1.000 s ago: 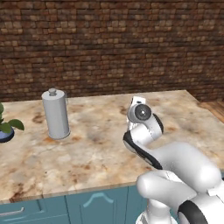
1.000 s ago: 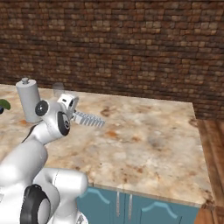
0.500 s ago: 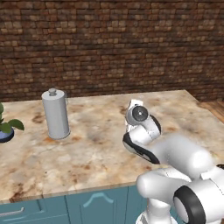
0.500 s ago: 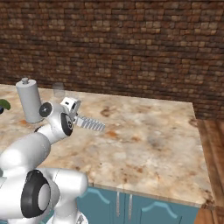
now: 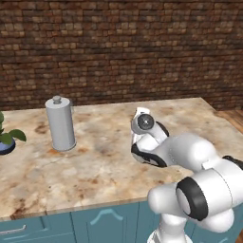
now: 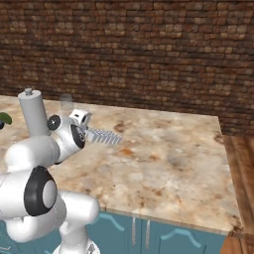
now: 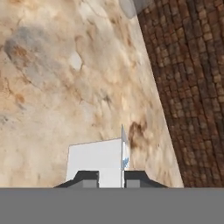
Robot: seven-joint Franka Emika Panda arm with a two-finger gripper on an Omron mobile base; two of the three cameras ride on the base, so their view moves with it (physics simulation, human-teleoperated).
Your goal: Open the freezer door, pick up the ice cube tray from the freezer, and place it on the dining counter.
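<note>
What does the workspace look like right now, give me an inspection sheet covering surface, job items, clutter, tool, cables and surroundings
Surface: dining counter, marbled beige-brown stone over teal cabinet fronts.
Job's things: ice cube tray held edge-on above the counter, not set down; its white underside shows in the hand view.
Clutter: grey cylindrical canister upright at left; green plant at far left edge.
Tool: tool shut on the tray.
Cables: nothing seen.
Surroundings: brick wall behind; wood floor at right.
</note>
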